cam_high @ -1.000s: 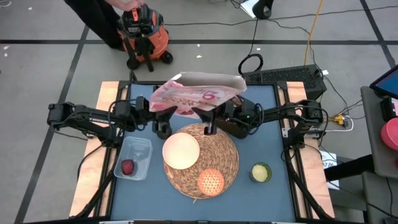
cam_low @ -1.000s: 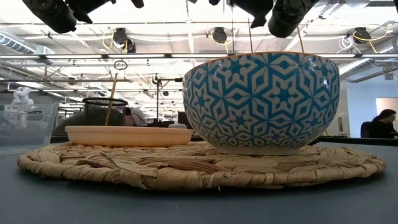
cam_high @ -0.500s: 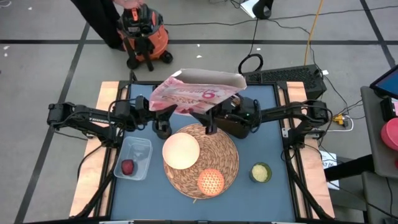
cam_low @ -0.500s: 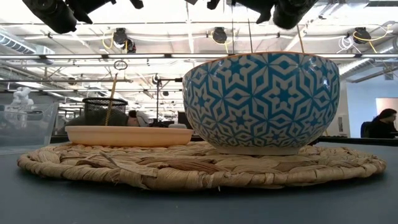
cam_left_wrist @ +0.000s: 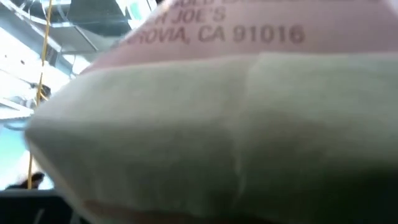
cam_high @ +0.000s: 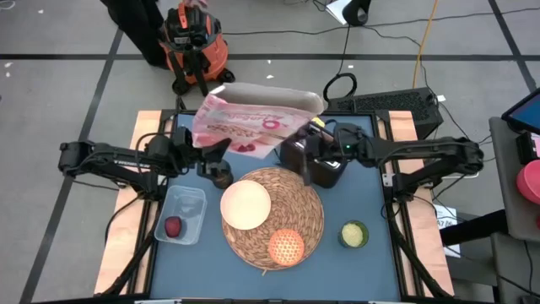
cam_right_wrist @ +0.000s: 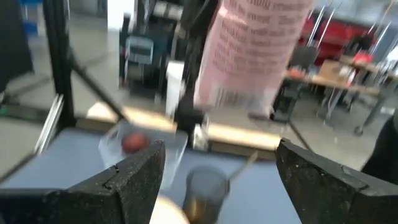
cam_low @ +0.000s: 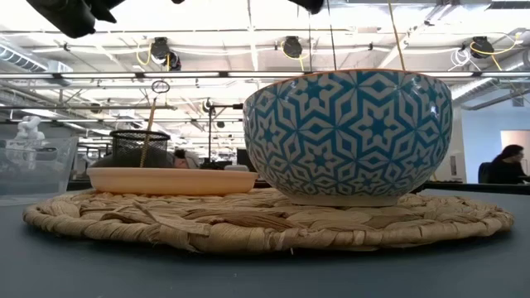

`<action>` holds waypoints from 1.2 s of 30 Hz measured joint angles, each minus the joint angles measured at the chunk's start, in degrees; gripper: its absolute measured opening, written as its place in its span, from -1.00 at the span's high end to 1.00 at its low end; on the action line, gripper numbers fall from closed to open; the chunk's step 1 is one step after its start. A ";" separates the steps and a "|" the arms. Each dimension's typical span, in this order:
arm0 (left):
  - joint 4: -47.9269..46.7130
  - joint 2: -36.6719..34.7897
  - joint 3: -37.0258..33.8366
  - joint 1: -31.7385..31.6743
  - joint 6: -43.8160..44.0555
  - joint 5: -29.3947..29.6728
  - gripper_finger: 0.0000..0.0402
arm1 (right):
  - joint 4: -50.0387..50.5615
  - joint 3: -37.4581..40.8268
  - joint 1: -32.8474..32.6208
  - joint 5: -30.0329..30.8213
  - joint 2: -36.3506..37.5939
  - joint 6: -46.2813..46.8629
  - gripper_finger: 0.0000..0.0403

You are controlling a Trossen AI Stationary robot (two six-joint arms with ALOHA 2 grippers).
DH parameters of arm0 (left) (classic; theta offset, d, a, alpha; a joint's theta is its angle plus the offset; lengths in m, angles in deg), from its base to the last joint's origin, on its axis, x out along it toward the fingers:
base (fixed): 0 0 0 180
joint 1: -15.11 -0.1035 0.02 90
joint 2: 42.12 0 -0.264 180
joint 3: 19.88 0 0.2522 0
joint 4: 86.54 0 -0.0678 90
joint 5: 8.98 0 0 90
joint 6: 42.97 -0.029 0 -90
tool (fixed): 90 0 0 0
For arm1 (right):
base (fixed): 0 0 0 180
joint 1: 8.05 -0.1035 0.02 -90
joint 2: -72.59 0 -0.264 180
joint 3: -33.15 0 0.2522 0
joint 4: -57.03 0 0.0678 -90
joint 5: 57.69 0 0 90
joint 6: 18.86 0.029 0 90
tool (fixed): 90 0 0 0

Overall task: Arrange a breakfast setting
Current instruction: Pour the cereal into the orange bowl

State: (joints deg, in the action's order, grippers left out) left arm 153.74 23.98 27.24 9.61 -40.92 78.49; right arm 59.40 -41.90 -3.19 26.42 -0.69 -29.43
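Two grippers shown at table's far edge. Round woven straw placemat (cam_high: 291,221) laid mid-table, cream plate (cam_high: 245,205) and small orange dish (cam_high: 286,247) carried on it. Pink-white cereal box (cam_high: 253,122) held aloft, tilted, clamped by left gripper (cam_high: 213,152) near one end; judged light, thin card easily crushed, best taken across narrow sides. Right gripper (cam_right_wrist: 217,171) seen spread wide, empty, clear of box. Small dark-red fruit (cam_high: 173,226) seen in clear plastic tub (cam_high: 196,199).
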 joint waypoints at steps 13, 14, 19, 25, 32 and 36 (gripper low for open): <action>-22.35 -11.03 0.00 0.09 10.35 -8.64 0.19 | 28.13 0.01 0.02 0.09 13.71 -2.18 -0.45; -24.03 -11.83 0.00 0.15 11.04 -9.55 0.19 | 28.78 0.01 0.02 0.09 14.40 -2.16 -0.45; -31.34 -15.00 0.00 1.05 12.92 -13.70 0.19 | 31.45 0.02 0.02 0.09 17.36 -2.14 -0.45; -38.95 -17.96 0.00 2.42 13.53 -17.27 0.19 | 31.71 0.02 0.02 0.09 19.20 -2.14 -0.45; -43.31 -19.36 0.00 4.80 15.01 -17.59 0.19 | 31.54 0.52 0.02 0.09 19.31 -2.14 -0.45; -44.20 -19.36 0.00 6.48 15.06 -17.63 0.19 | 31.60 3.14 0.02 0.11 19.52 -2.14 -0.45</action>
State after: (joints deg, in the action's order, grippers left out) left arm 109.54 4.62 27.24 16.10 -25.87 60.86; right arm 90.99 -38.77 -3.17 26.53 18.83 -31.57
